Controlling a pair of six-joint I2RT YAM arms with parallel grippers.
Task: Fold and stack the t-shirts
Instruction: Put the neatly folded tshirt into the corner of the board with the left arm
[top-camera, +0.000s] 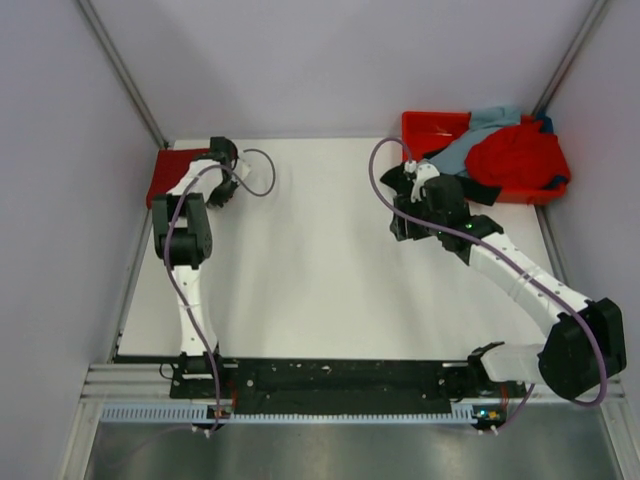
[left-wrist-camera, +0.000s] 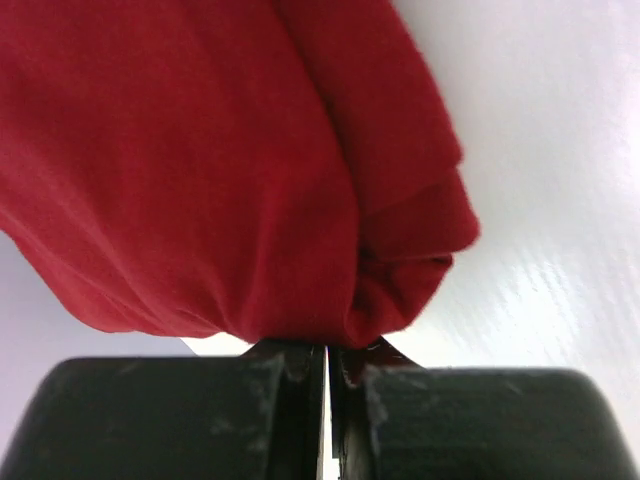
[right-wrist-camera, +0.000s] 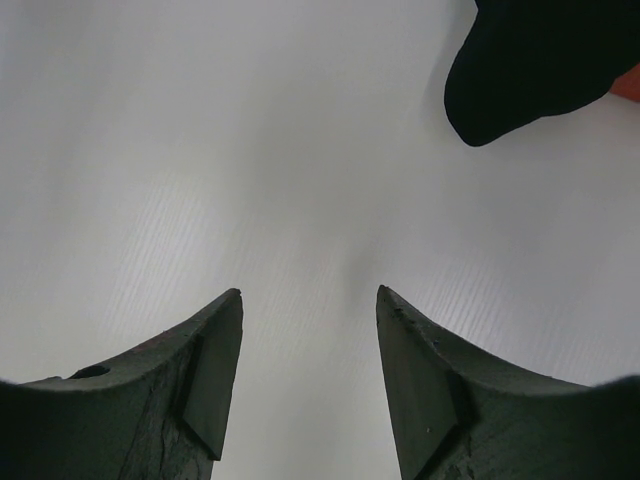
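Illumination is bright, even and diffuse, coming from overhead. The white table (top-camera: 320, 270) carries a soft sheen in both wrist views, and shadows beneath the arms are faint. The overhead view is sharp but coarse. The dark crimson t-shirt (left-wrist-camera: 200, 170) is slightly soft, and the left gripper is blurred near the lens.

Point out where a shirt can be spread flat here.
Free: the broad middle of the white table, near edge to far edge. Crowded: the far-left corner, with the dark crimson cloth shirt; the far-right corner, with the orange-red plastic tray of heaped shirts.
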